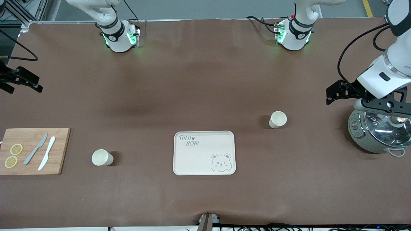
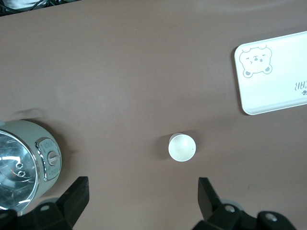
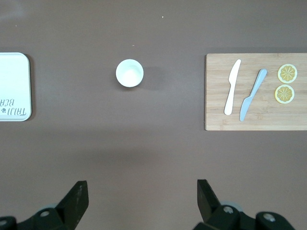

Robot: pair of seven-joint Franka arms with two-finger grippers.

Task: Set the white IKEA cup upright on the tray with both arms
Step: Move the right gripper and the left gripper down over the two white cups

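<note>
The cream tray [image 1: 204,153] with the grey bear drawing lies in the middle of the table and nothing is on it. One white cup [image 1: 278,119] stands upright toward the left arm's end, farther from the front camera than the tray. It shows in the left wrist view [image 2: 182,147], as does a corner of the tray [image 2: 273,76]. A second white cup [image 1: 102,157] stands upright toward the right arm's end and shows in the right wrist view [image 3: 129,73]. My left gripper [image 1: 330,94] [image 2: 143,184] hangs open and empty, high beside the pot. My right gripper [image 1: 27,89] [image 3: 141,187] hangs open and empty, high over the table's end.
A wooden cutting board [image 1: 59,150] at the right arm's end carries two lemon slices [image 1: 13,155], a grey knife [image 1: 35,149] and a white knife [image 1: 47,153]. A grey pot with a glass lid [image 1: 375,131] stands at the left arm's end, under the left arm's wrist.
</note>
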